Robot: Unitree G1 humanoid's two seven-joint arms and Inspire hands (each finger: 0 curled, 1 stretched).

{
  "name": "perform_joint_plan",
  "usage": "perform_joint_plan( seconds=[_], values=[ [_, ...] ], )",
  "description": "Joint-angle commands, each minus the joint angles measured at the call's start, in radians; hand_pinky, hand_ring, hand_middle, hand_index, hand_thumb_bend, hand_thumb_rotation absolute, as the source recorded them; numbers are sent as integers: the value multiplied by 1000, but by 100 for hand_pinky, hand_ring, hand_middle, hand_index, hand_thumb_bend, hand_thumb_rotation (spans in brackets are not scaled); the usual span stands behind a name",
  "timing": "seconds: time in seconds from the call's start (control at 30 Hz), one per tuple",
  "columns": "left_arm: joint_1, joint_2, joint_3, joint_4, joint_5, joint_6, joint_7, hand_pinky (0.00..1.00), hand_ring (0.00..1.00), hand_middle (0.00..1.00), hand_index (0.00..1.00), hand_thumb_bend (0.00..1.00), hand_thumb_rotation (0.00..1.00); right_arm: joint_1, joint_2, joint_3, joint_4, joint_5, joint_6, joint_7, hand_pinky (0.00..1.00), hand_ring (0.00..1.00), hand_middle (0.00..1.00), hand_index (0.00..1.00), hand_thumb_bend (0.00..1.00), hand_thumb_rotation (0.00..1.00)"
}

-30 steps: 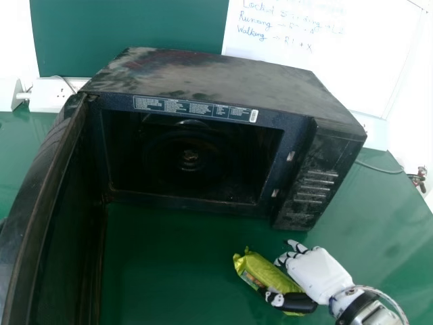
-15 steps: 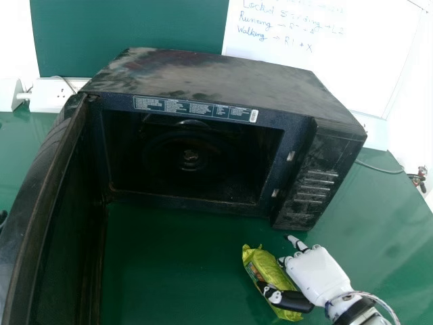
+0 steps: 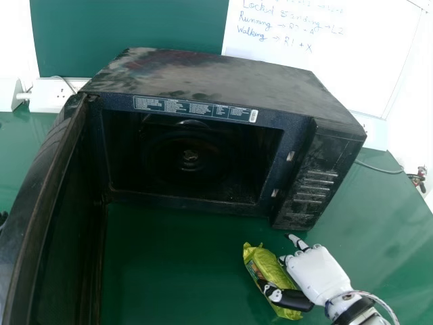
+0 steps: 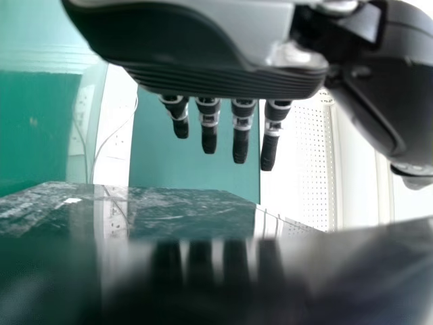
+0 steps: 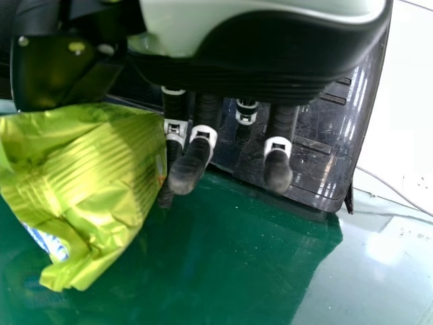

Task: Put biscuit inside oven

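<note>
The black oven [image 3: 189, 159] stands on the table with its door [image 3: 51, 223] swung wide at the left. In front of its lower right corner is the right hand [image 3: 318, 271], its thumb across the green-yellow biscuit packet [image 3: 270, 274] and some fingers at the packet's far side. One finger points toward the oven's control panel. In the right wrist view the packet [image 5: 88, 183] lies between the thumb and the bent fingers of the right hand [image 5: 193, 159]. Dark fingertips of the left hand [image 3: 3, 217] show beyond the door; in the left wrist view the left hand [image 4: 240, 132] has straight fingers.
The oven's control panel [image 3: 314, 183] flanks the cavity on the right. Green tabletop [image 3: 169, 264] lies between door and packet. Behind stand a whiteboard [image 3: 325, 54] and, at the left, a white socket box [image 3: 51, 95]. A cable [image 3: 382, 168] runs off to the right.
Since a second ago the packet has turned steeper and the right hand has shifted slightly left. That hand's fingers have closed in on it, apart from the pointing one. Oven and door stay put.
</note>
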Motion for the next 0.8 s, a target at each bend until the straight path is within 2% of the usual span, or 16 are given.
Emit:
perform_joint_plan(
  seconds=[0.0,0.13,0.33,0.53,0.67,0.77],
  values=[
    [17,-5,-10,-20,1,8,7,91,85,89,81,100,80,-14,12,2,8,21,12,5,10,4,12,48,50,3],
    [23,-7,-11,-27,1,18,14,91,85,89,81,100,78,-34,35,-1,28,76,20,3,11,5,13,48,50,4],
    [3,6,3,-9,2,0,-9,94,88,91,84,99,70,-86,87,-16,103,375,1,62,9,3,12,48,50,4],
    [12,12,-2,-23,-18,29,-8,85,83,91,85,97,77,-127,94,-29,153,623,11,171,10,4,13,48,50,3],
    [-9,19,5,1,-22,9,-27,82,86,91,86,95,81,-150,88,-42,167,775,54,277,10,5,15,48,50,3],
    [1,17,0,-16,-31,32,-19,80,87,90,87,94,83,-171,93,-56,178,887,109,353,9,3,14,48,50,3]
  ],
)
